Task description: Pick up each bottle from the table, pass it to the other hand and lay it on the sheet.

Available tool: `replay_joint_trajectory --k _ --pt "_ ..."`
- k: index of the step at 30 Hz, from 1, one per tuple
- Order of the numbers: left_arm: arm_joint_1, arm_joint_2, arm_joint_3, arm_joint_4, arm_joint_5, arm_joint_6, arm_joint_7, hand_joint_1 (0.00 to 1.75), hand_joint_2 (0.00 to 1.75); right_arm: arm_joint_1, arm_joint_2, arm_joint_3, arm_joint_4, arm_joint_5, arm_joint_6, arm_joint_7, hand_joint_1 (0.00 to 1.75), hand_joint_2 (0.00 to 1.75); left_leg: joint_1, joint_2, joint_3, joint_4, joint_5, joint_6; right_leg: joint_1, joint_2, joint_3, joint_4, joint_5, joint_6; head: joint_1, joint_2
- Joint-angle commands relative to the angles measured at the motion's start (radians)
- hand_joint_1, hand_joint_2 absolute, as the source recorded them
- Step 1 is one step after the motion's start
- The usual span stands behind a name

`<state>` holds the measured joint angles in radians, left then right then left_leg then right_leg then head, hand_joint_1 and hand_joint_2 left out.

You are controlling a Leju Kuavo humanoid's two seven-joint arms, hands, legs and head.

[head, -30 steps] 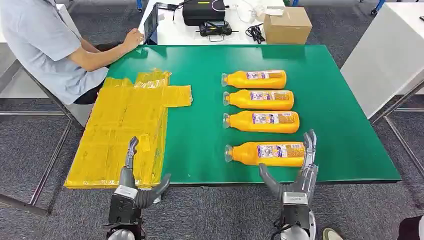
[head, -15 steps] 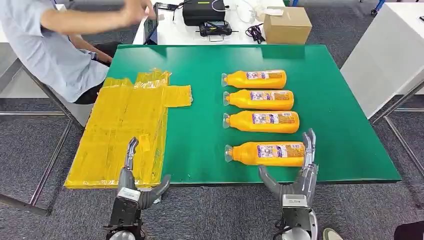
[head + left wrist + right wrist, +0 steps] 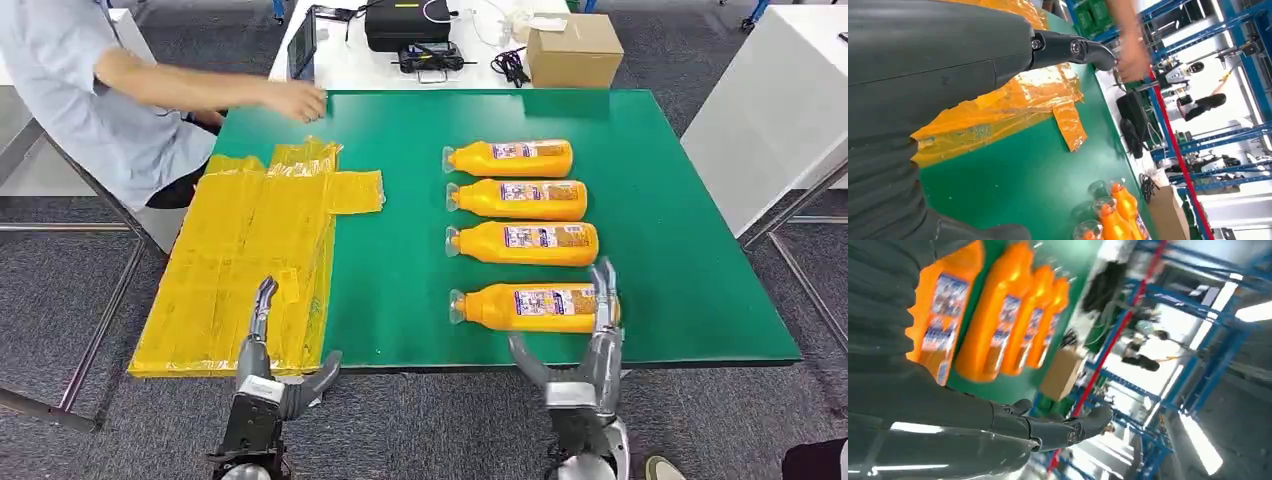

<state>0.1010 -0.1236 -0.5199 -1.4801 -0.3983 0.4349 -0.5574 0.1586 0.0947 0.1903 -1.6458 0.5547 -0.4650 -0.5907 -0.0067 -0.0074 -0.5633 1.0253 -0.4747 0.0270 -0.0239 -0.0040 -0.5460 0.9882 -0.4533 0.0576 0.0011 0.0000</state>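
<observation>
Orange plastic bottles [image 3: 530, 307] lie in a row on the green tabletop [image 3: 400, 280], right of the crinkled yellow sheet [image 3: 250, 260]. Left hand [image 3: 268, 365] and right hand [image 3: 585, 345] spread wide, holding nothing; a person's hand [image 3: 298, 101] reaches over the far edge.

From the head we look down over the green table [image 3: 690, 250]; our wrist cameras sit close behind each hand (both tilted), sharing the bottles [image 3: 520, 200].
</observation>
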Motion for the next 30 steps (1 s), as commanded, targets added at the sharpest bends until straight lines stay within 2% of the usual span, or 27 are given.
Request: replay_joint_trajectory --k 1,8,14,26,30 --pt "-0.058 0.014 0.020 0.063 0.014 -0.048 0.006 0.00 1.75 -0.175 -0.167 0.064 0.239 0.209 0.016 0.168 0.00 1.75 0.003 0.003 0.001 -0.001 0.001 -0.002 0.003 0.003 0.001 -0.003 0.003 -0.003 0.000 0.000" --pt "-0.060 -0.020 0.059 0.074 0.059 -0.083 0.038 0.00 1.75 -0.219 -0.256 0.070 0.277 0.301 0.142 0.292 0.00 1.75 0.001 0.002 0.001 0.000 0.001 -0.001 0.002 0.001 0.001 -0.002 0.002 -0.002 0.000 0.000" --pt "-0.068 -0.053 0.103 0.090 0.105 -0.086 0.093 0.00 1.75 -0.240 -0.305 0.077 0.272 0.325 0.222 0.338 0.00 1.75 0.003 0.002 0.000 0.000 0.002 -0.002 0.003 0.001 0.001 -0.003 0.003 -0.004 0.000 0.000" --pt "-0.084 -0.071 0.127 0.115 0.127 -0.087 0.141 0.00 1.75 -0.230 -0.310 0.101 0.292 0.342 0.248 0.355 0.00 1.75 0.002 0.001 0.000 0.000 0.001 -0.001 0.002 0.001 0.000 -0.002 0.002 -0.002 0.000 0.000" --pt "-0.081 -0.071 0.116 0.116 0.131 -0.104 0.153 0.00 1.75 -0.233 -0.342 0.125 0.291 0.362 0.279 0.385 0.00 1.75 0.001 0.001 0.000 0.000 0.001 -0.001 0.002 0.001 0.001 -0.002 0.002 -0.002 0.000 0.000"
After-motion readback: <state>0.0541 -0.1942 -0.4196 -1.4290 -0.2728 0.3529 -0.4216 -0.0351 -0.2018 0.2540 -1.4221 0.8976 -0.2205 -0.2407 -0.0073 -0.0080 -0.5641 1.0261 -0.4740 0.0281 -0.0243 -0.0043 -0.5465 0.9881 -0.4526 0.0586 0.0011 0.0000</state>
